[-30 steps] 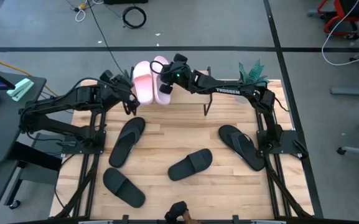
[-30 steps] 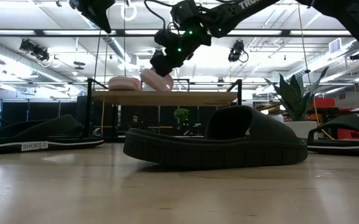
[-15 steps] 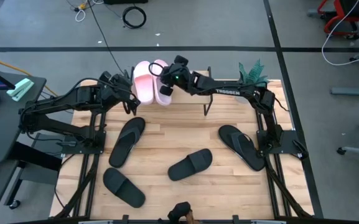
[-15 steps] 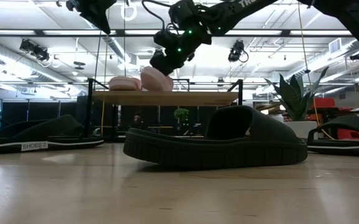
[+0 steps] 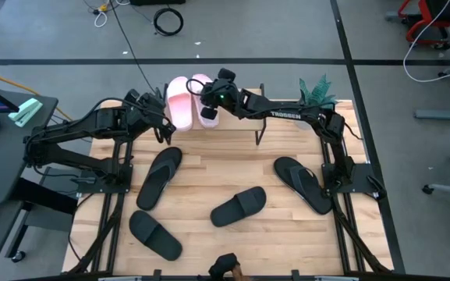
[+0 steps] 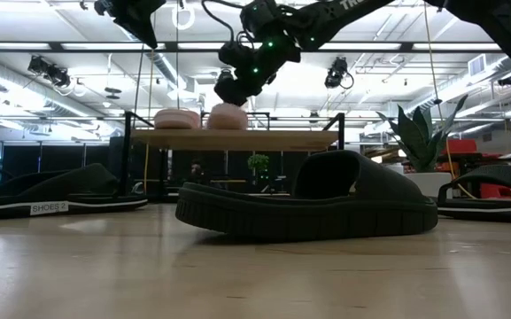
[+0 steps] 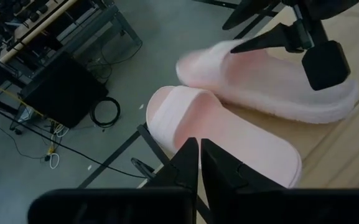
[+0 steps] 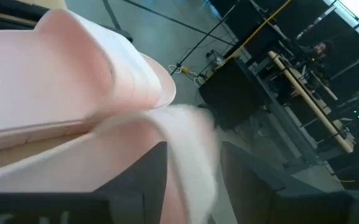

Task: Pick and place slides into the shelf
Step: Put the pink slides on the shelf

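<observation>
1. Atop the shelf [image 6: 235, 138] at the table's [image 5: 209, 176] far edge, two pale pink slides lie side by side, seen from overhead as the left pink slide [image 5: 179, 101] and the right pink slide [image 5: 201, 92].
2. From table height, both pink slides sit flat on the light top board, a level the overhead view cannot confirm.
3. Over the right pink slide hangs the right hand [image 5: 208, 113], its fingers parted; its wrist camera shows the slide's strap [image 8: 185, 149] between the two dark fingers, though whether they press it cannot be told.
4. Beside the shelf's left end, the left hand [image 5: 164, 133] hovers; only its wrist view shows its fingers [image 7: 185, 163] nearly together, empty, above the left pink slide [image 7: 223, 134].
5. Four black slides rest on the table: one [image 5: 159, 176] at left, one [image 5: 154, 234] at near left, one [image 5: 239, 206] in the middle, one [image 5: 302, 183] at right.
6. Low down, the middle black slide [image 6: 308, 208] fills the foreground, well apart from the shelf behind it.
</observation>
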